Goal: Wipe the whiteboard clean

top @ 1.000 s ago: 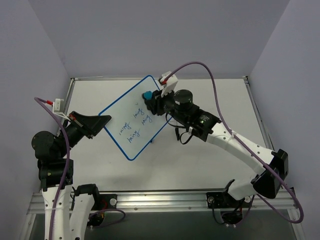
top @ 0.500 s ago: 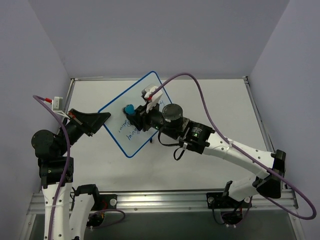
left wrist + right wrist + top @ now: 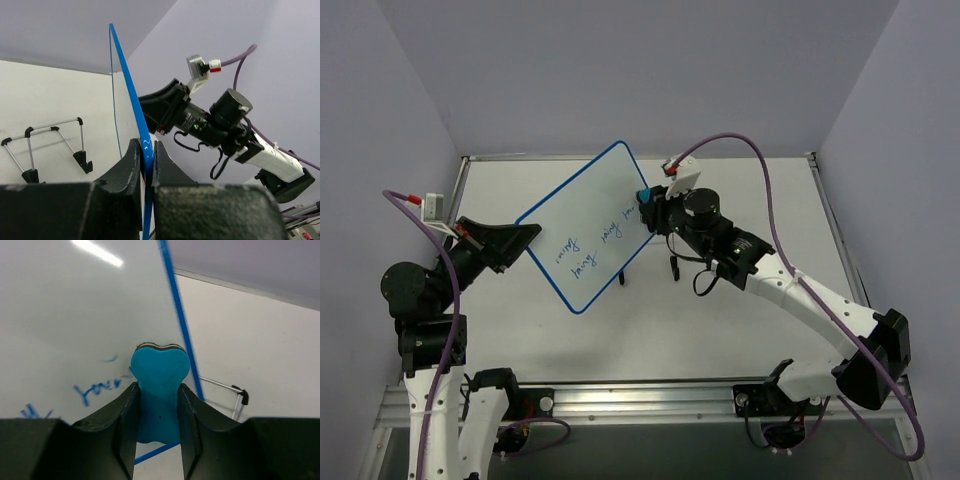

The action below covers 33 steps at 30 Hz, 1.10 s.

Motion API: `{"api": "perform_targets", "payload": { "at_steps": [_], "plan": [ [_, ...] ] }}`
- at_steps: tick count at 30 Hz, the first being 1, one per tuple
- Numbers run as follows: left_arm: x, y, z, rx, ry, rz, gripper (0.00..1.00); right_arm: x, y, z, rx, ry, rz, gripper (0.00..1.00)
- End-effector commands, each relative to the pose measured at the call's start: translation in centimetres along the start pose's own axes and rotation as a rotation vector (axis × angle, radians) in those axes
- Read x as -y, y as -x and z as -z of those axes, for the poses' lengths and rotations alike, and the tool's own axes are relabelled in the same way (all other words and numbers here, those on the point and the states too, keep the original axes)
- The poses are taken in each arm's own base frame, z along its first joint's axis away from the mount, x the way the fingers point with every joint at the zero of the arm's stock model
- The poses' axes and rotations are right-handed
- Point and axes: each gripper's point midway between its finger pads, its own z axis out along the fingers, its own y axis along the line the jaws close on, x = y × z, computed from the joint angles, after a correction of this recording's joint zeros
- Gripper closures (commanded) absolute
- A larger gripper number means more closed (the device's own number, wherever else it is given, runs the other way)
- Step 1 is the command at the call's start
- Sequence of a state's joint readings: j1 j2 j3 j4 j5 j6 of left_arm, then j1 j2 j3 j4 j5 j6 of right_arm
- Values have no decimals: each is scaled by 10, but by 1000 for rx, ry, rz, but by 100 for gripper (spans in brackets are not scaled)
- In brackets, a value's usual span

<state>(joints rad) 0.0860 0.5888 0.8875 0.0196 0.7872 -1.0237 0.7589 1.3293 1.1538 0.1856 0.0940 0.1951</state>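
Note:
The whiteboard (image 3: 585,225), white with a thin blue frame, is held tilted above the table; blue handwriting remains on its lower half. My left gripper (image 3: 525,238) is shut on its left edge; in the left wrist view (image 3: 145,155) the blue frame sits between the jaws. My right gripper (image 3: 648,205) is shut on the blue eraser (image 3: 643,194), whose tip touches the board's right edge. In the right wrist view the eraser (image 3: 160,385) stands between the fingers against the board (image 3: 75,315), next to blue writing (image 3: 97,388).
A thin silver wire stand (image 3: 624,277) lies on the table under the board; it also shows in the left wrist view (image 3: 50,147) and the right wrist view (image 3: 235,397). Purple walls enclose the white table (image 3: 740,320). A metal rail runs along the near edge.
My right gripper swept the eraser left across the board, then back to the board's right edge. Some of the writing is gone. The left gripper kept holding the board.

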Motion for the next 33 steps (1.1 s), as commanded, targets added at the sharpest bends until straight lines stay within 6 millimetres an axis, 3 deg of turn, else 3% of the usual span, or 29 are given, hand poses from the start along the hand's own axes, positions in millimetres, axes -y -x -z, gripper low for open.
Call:
{"api": "perform_targets", "payload": {
  "at_steps": [1, 4, 7, 10, 13, 16, 17, 21, 23, 26, 33],
  "plan": [
    [98, 7, 22, -2, -309, -102, 98, -74, -27, 16, -49, 178, 23, 100],
    [96, 8, 21, 6, -307, -91, 98, -117, -29, 30, -30, 268, 19, 100],
    [95, 8, 20, 7, -304, -84, 98, -149, -27, 44, -1, 331, 20, 100],
    [94, 8, 21, 6, -304, -81, 98, -160, -24, 48, 19, 356, 15, 100],
    [97, 8, 22, 4, -310, -84, 98, -141, -31, 39, 9, 261, 35, 100],
    [103, 8, 24, 1, -321, -95, 98, -95, -35, 21, -18, 153, 26, 100],
    [104, 7, 25, -6, -327, -101, 98, -63, -37, 13, -28, 92, 2, 100],
    [108, 5, 27, -10, -341, -96, 98, 6, -38, 5, -25, -9, -58, 100],
    [109, 5, 27, -11, -346, -92, 98, 26, -33, 4, -6, -21, -72, 100],
    [108, 6, 26, -5, -345, -85, 98, 31, -27, 2, 0, -10, -83, 100],
    [99, 7, 22, 3, -325, -60, 98, -31, -2, 7, 43, 166, -91, 100]
  ]
}}
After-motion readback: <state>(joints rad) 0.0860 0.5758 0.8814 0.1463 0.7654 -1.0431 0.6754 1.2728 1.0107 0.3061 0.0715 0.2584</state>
